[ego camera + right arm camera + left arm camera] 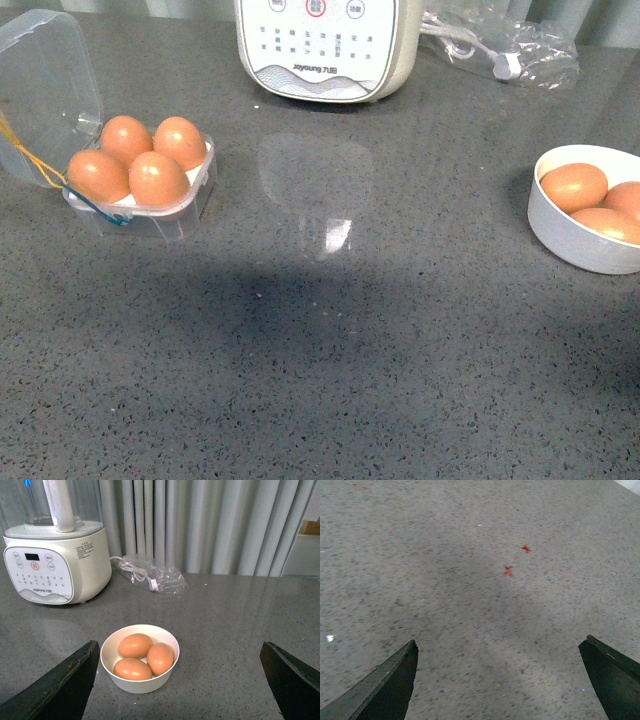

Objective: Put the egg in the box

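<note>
Box [165,222] holds four eggs [158,178]; bowl [572,245] holds three.

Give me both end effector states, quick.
Left end effector: open, holding nothing, above the counter.
Right end effector: open, holding nothing, facing the bowl.

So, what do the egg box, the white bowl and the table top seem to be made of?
The box: clear glossy plastic; its walls are see-through. The bowl: white, smooth, slightly matt; ceramic or plastic, I cannot tell which. The table top: grey speckled stone or imitation, polished; it reflects the appliance faintly.
</note>
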You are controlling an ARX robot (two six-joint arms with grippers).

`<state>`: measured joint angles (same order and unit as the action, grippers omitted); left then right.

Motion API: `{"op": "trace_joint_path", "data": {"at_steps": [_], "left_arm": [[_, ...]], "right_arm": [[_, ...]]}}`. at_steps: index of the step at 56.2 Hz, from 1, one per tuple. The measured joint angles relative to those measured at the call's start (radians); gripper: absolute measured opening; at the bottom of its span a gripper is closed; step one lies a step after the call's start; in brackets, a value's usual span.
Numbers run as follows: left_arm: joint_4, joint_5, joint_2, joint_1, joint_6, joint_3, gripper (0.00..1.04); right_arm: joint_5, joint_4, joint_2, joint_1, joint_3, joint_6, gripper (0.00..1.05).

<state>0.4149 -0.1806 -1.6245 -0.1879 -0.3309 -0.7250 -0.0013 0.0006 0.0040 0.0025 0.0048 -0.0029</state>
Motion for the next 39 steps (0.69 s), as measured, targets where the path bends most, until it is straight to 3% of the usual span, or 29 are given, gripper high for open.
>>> {"op": "trace_joint_path", "data": {"at_steps": [12,33,34,39], "left_arm": [[-0.095,0.132,-0.012,0.096,-0.089,-0.058,0.98],[0.05,-0.106,0.168,0.04,0.032,0.086,0.98],[0.066,-0.093,0.169,0.035,0.046,0.097,0.97],[0.354,0.17,0.182,0.006,0.161,0.212,0.83]], "right_arm": [[0.0,0.0,0.0,0.0,0.0,0.0,0.97],[0.0,0.0,0.0,0.0,0.0,0.0,0.97],[0.0,0.0,0.0,0.0,0.0,0.0,0.97],[0.0,0.0,0.0,0.0,0.0,0.0,0.97]]}}
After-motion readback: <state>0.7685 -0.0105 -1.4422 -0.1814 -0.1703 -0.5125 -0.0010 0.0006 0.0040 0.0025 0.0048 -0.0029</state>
